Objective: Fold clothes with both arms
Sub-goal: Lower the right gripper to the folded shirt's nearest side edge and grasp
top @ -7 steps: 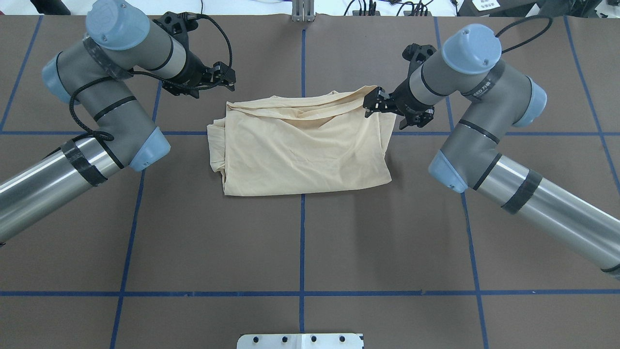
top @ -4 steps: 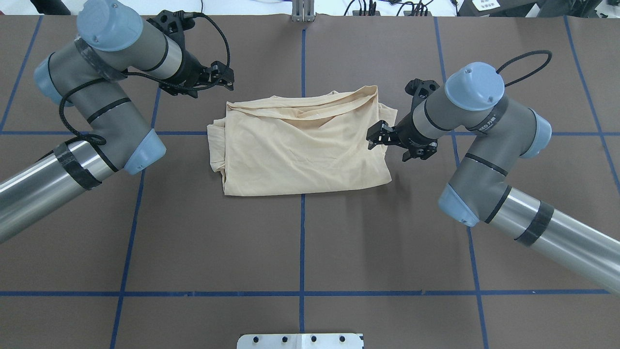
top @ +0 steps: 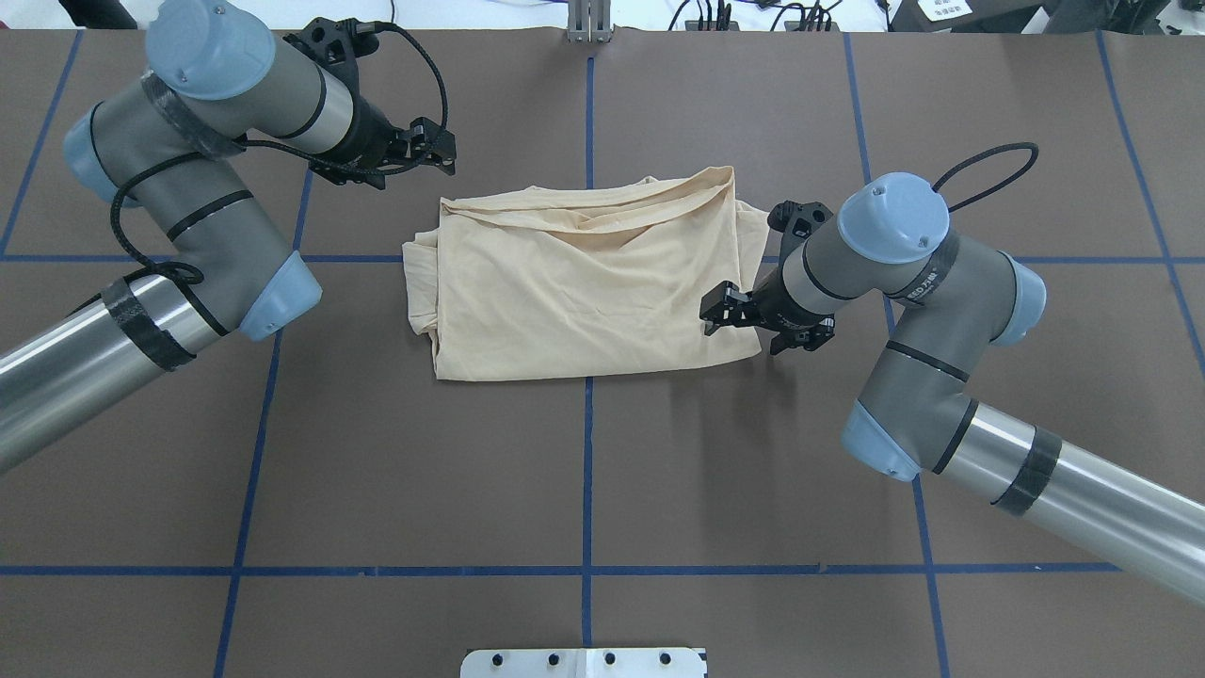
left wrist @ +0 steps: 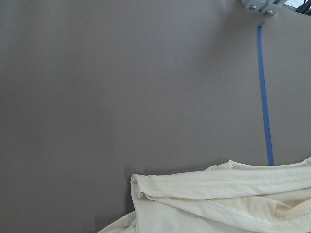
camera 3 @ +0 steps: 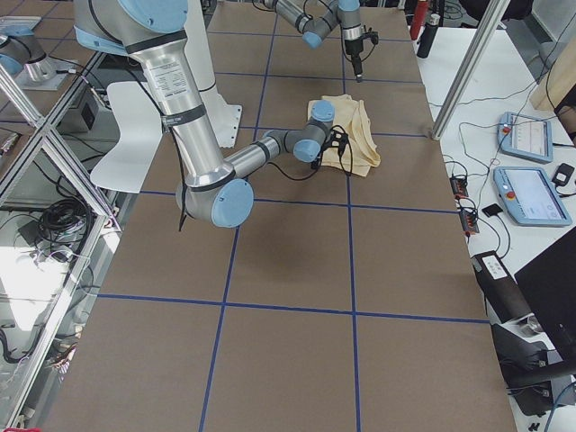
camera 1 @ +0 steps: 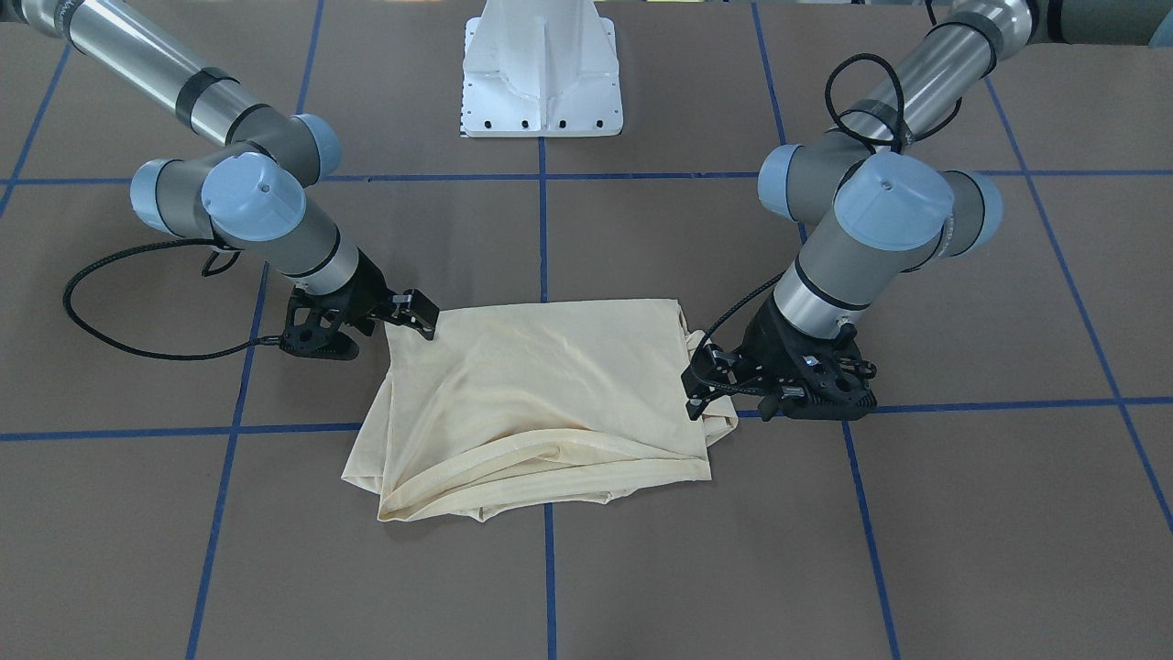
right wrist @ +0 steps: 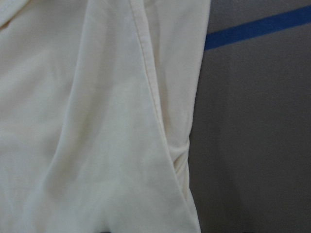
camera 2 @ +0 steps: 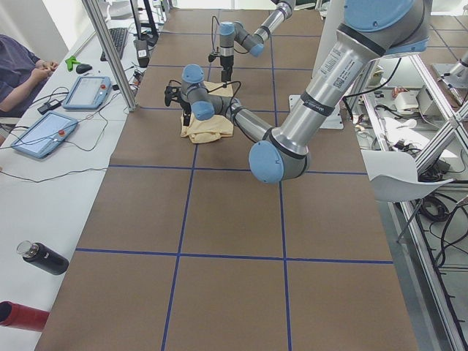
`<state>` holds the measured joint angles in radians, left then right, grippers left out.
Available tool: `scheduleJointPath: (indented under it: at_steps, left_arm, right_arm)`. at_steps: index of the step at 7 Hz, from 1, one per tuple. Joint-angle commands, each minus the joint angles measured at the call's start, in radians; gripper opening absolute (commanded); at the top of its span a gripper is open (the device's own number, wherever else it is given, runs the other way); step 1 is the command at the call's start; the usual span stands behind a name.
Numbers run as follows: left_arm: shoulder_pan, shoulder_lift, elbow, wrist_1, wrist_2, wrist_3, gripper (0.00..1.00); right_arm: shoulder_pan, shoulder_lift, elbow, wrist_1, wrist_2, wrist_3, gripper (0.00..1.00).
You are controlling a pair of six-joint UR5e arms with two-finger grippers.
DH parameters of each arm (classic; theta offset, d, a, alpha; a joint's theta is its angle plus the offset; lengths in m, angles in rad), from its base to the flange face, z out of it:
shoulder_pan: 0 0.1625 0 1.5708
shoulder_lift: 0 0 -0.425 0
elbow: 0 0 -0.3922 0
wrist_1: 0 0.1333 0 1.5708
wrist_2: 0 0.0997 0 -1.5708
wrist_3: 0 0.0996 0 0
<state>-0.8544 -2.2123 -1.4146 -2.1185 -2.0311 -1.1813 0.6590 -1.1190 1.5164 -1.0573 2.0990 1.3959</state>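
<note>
The clothes are one cream shirt (top: 584, 282), folded into a rough rectangle in the middle of the table (camera 1: 541, 394), with no print showing. My left gripper (top: 442, 153) hovers open and empty just off the shirt's far left corner (camera 1: 701, 390). Its wrist view shows that corner (left wrist: 218, 204) and bare table. My right gripper (top: 717, 309) is open over the shirt's right edge, near the near right corner (camera 1: 420, 316), and holds nothing. The right wrist view sees the shirt's hem (right wrist: 97, 121) very close.
Blue tape lines (top: 588, 570) grid the brown table. The white base pedestal (camera 1: 541, 73) stands at the robot's side. A side bench holds tablets (camera 2: 88, 91) and a bottle (camera 2: 44, 257), with a seated person (camera 2: 18, 66) beside it.
My right gripper has travelled from the shirt's far right corner along the right edge toward the near corner. The left arm shifted slightly. The shirt has not moved.
</note>
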Motion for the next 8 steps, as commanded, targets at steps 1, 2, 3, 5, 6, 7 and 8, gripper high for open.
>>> scheduleJointPath:
  at_steps: [1, 2, 3, 5, 6, 7, 8]
  left_arm:
    - [0.000, 0.000, -0.001, 0.000, 0.000, -0.001, 1.00]
    - [-0.002, 0.000, 0.000, 0.000, 0.000, -0.001, 1.00]
    - [-0.003, 0.000, -0.001, 0.000, 0.000, -0.001, 1.00]
    - [-0.003, 0.000, -0.001, 0.000, 0.000, -0.001, 0.99]
    - [-0.003, -0.001, -0.003, 0.002, 0.000, -0.001, 0.99]
    - [-0.003, -0.001, -0.007, 0.002, 0.000, -0.001, 0.99]
    - [-0.003, 0.000, -0.007, 0.002, 0.000, -0.001, 0.99]
  right_arm:
    - [-0.002, 0.001, 0.004, -0.001, 0.006, -0.001, 0.40]
    - [0.002, 0.002, 0.005, -0.003, 0.006, -0.002, 0.00]
    - [0.011, 0.002, 0.010, -0.001, 0.009, -0.002, 0.00]
    - [0.042, -0.002, 0.019, -0.001, 0.059, -0.014, 0.00]
    - [0.063, -0.034, 0.039, 0.000, 0.099, -0.015, 0.00]
    - [0.063, -0.079, 0.086, -0.001, 0.107, -0.015, 0.00]
    - [0.060, -0.152, 0.163, -0.003, 0.107, -0.015, 0.00]
